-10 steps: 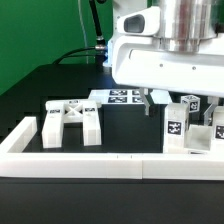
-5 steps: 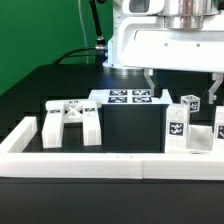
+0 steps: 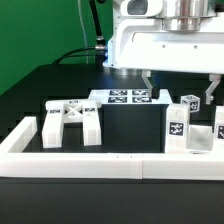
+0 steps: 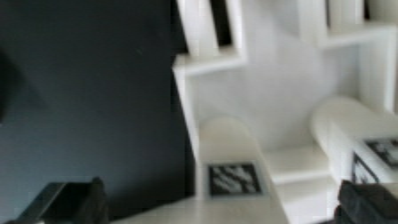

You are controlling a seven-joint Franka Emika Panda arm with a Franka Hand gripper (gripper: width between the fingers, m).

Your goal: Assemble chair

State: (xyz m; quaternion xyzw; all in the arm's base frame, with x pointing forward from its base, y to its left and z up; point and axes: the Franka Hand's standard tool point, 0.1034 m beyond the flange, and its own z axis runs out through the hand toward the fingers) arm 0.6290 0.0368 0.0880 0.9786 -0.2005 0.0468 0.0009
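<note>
Pincer lifted since a second ago, jaws spread wide, holding nothing. Tagged chair parts sit directly beneath, untouched. Cross-braced frame well aside. Likely part released, next pickup due.

Arm entering from twelve o'clock in the exterior view, white gripper pointing straight down, two grey fingers spread wide apart, at nine and three o'clock beneath its body

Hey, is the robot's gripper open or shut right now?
Open. In the wrist view the gripper holds its fingers far apart, and the white chair part below them is not pinched.
</note>
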